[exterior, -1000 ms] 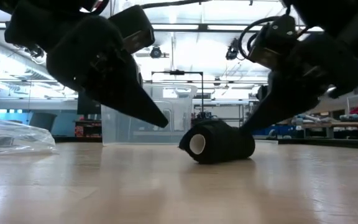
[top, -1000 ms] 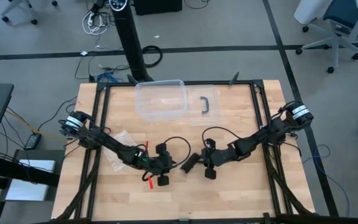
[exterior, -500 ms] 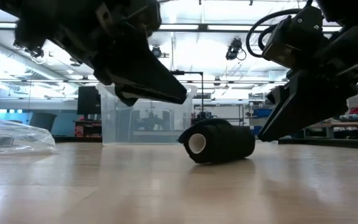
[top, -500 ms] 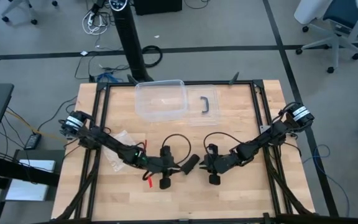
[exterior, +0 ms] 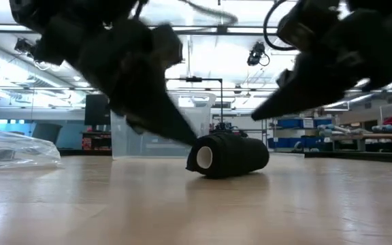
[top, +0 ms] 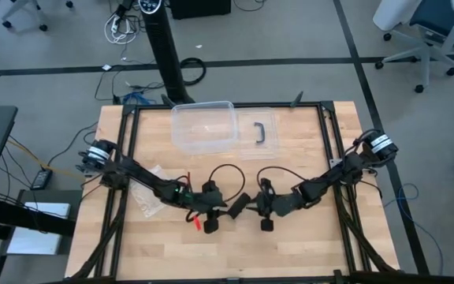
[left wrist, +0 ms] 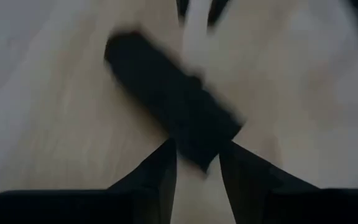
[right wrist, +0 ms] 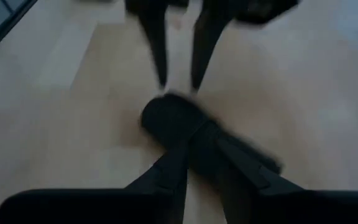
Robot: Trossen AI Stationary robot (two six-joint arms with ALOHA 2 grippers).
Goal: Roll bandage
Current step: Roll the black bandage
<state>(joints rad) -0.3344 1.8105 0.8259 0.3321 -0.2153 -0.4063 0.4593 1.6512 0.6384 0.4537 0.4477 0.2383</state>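
Observation:
The bandage is a black roll [top: 239, 206] lying on its side on the wooden table, its pale core [exterior: 203, 158] facing the table's left. My left gripper [top: 227, 207] comes in low from the left, open. Its fingertips [right wrist: 162, 86] stand on either side of the roll's left end [left wrist: 204, 155]. My right gripper [top: 252, 207] is open by a narrow gap. It hovers slanting over the roll's right end [exterior: 260, 146], its tip [exterior: 256, 114] clear above the roll. My left gripper reaches the roll's left end [left wrist: 204, 155] slanting down from the table's left, one finger on each side of it. The roll lies on the table. I cannot tell whether the fingers touch it.
A clear plastic box [top: 203, 126] stands at the far middle. Its lid with a black handle [top: 262, 132] lies to the right of it. A crinkly clear bag [top: 152, 189] lies under the left arm, and a small red piece [top: 198, 224] shows beneath that arm. Bare wood lies in front.
My left gripper has gone toward the roll and tipped down to its left end. My right gripper has lifted off the roll's right end and now slants above it. The roll has shifted a little toward the table's left, still lying on its side.

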